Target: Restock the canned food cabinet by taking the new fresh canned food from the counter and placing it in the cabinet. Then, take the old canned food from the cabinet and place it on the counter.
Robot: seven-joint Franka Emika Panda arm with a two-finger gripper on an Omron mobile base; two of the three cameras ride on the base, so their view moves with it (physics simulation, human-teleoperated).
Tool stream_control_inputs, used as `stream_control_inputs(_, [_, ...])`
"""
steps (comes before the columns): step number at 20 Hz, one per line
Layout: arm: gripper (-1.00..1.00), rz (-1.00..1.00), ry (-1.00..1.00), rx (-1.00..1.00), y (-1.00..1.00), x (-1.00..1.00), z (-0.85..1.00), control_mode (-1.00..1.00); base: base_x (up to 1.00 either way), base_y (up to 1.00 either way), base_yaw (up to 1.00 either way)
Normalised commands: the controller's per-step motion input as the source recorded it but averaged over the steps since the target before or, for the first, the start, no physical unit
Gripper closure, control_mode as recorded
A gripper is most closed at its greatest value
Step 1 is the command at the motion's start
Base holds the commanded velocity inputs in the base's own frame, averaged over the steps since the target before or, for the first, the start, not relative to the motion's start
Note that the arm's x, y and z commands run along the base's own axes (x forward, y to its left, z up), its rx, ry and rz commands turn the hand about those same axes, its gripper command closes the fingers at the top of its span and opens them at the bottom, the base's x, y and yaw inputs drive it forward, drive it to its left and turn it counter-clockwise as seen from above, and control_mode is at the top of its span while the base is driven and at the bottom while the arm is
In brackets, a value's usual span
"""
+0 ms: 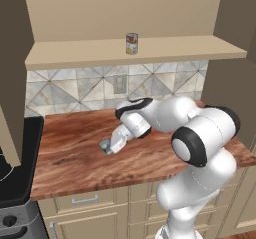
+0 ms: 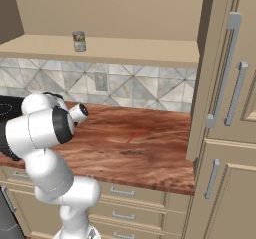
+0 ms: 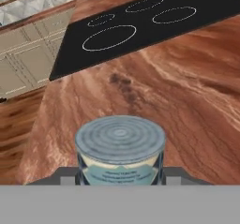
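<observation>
Second half of the job now: the gripper (image 1: 111, 147) is clamped on the old canned food (image 3: 120, 149), low over the counter (image 1: 70, 158), its bottom edge hidden. The next move looks like setting it flat and letting go. Count, left to right: one cooktop (image 3: 140, 24), one blue-grey can in hand, one new fresh canned food (image 1: 131, 43) upright in the cabinet (image 1: 75, 55).

Two cans (image 1: 131, 43) (image 3: 120, 149), one cooktop (image 3: 140, 26)
</observation>
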Motion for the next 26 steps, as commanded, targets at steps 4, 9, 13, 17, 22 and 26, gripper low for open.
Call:
stream_control_inputs(4, [1.00, 0.04, -0.08, 0.15, 0.00, 0.01, -0.39, -1.00, 0.00, 0.00, 0.00])
stream_control_inputs(9, [1.00, 0.04, -0.09, 0.05, 0.00, 0.00, -0.35, -1.00, 0.00, 0.00, 0.00])
stream_control_inputs(13, [1.00, 0.00, -0.09, 0.01, 0.00, 0.02, -0.34, -1.00, 0.00, 0.00, 0.00])
stream_control_inputs(17, [-1.00, 0.00, -0.05, 0.00, 0.00, 0.00, -0.08, -1.00, 0.00, 0.00, 0.00])
stream_control_inputs(22, [-1.00, 0.00, 0.00, 0.01, 0.00, 0.00, 0.12, -1.00, 0.00, 0.00, 0.00])
stream_control_inputs(26, [-1.00, 0.00, 0.00, 0.02, 0.00, -0.05, 0.40, -1.00, 0.00, 0.00, 0.00])
